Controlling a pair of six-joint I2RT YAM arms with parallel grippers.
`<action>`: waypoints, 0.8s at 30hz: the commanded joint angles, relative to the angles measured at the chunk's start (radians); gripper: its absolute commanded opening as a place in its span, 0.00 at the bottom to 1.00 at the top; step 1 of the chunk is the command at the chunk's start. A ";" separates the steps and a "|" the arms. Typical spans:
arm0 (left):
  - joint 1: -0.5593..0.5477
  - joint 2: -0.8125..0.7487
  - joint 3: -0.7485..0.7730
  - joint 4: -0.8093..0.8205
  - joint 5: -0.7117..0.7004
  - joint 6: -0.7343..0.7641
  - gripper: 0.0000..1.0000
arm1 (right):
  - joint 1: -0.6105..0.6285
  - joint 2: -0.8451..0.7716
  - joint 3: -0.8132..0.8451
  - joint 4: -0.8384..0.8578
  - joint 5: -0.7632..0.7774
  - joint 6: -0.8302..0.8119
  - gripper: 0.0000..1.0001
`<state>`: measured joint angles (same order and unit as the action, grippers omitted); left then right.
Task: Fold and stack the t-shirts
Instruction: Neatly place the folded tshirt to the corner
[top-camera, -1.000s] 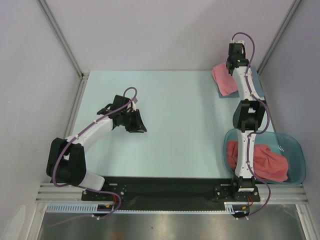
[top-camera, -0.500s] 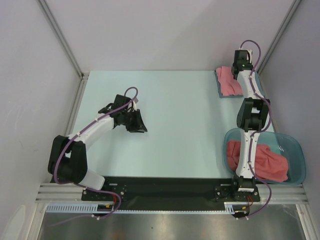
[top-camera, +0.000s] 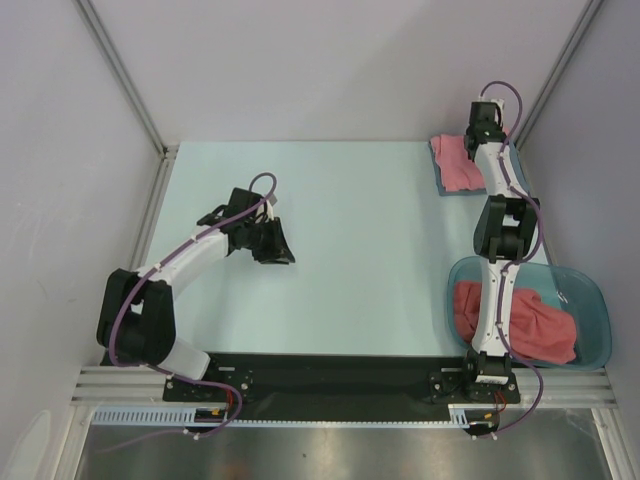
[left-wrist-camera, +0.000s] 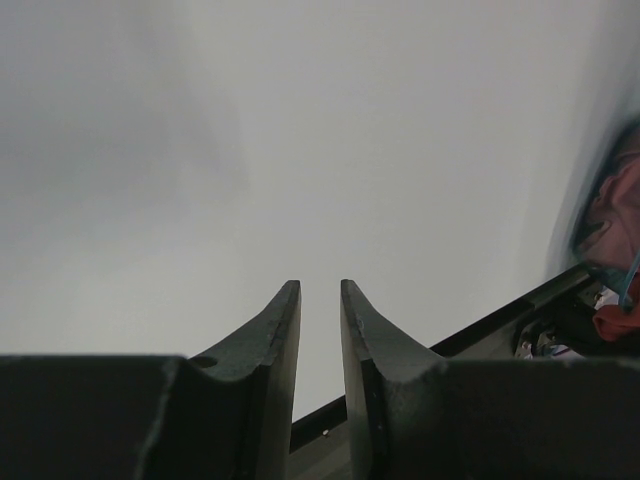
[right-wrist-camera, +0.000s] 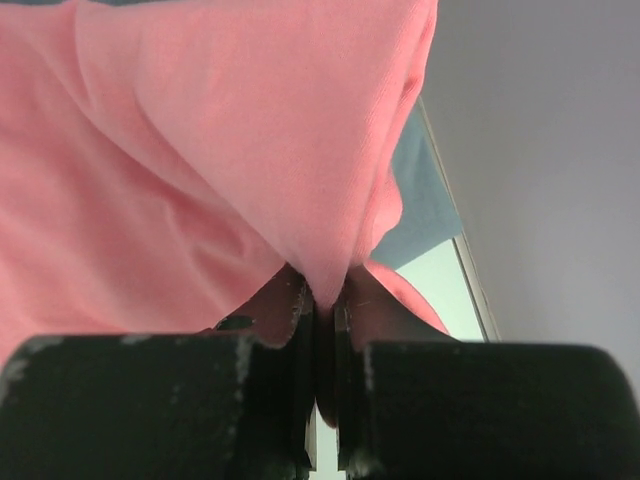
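A folded salmon-pink t-shirt (top-camera: 458, 165) lies on a grey-blue cloth (top-camera: 447, 190) at the far right corner of the table. My right gripper (top-camera: 476, 138) is over its far edge, shut on a fold of this t-shirt (right-wrist-camera: 200, 150). In the right wrist view the fabric runs down between the pinched jaws of the right gripper (right-wrist-camera: 322, 285), with the cloth (right-wrist-camera: 425, 210) showing beyond. More pink t-shirts (top-camera: 545, 325) lie crumpled in the teal tub (top-camera: 600, 320). My left gripper (top-camera: 272, 245) hovers over the bare table at mid-left. In its own view the left gripper (left-wrist-camera: 320, 285) stands slightly open, holding nothing.
The teal tub stands at the near right beside the right arm's base. Grey walls with metal corner posts (top-camera: 120, 75) close in the table on three sides. The black base rail (top-camera: 320, 375) runs along the near edge.
The right arm has come down with the t-shirt, which now lies flatter on the grey-blue cloth. The left arm has not moved.
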<state>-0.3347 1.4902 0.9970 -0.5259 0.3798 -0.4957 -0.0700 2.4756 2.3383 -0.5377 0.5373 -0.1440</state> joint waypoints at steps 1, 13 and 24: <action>-0.006 0.005 0.037 0.014 0.021 0.009 0.28 | -0.017 0.032 0.024 0.044 -0.013 -0.003 0.00; -0.010 0.005 0.068 -0.034 -0.007 0.017 0.28 | -0.069 0.109 0.064 0.088 0.004 -0.008 0.41; -0.027 -0.028 0.074 0.015 -0.019 -0.012 0.28 | -0.086 -0.001 0.073 -0.013 0.035 0.092 0.87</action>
<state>-0.3481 1.4994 1.0363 -0.5594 0.3695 -0.4969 -0.1566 2.5885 2.4142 -0.5179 0.5560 -0.1104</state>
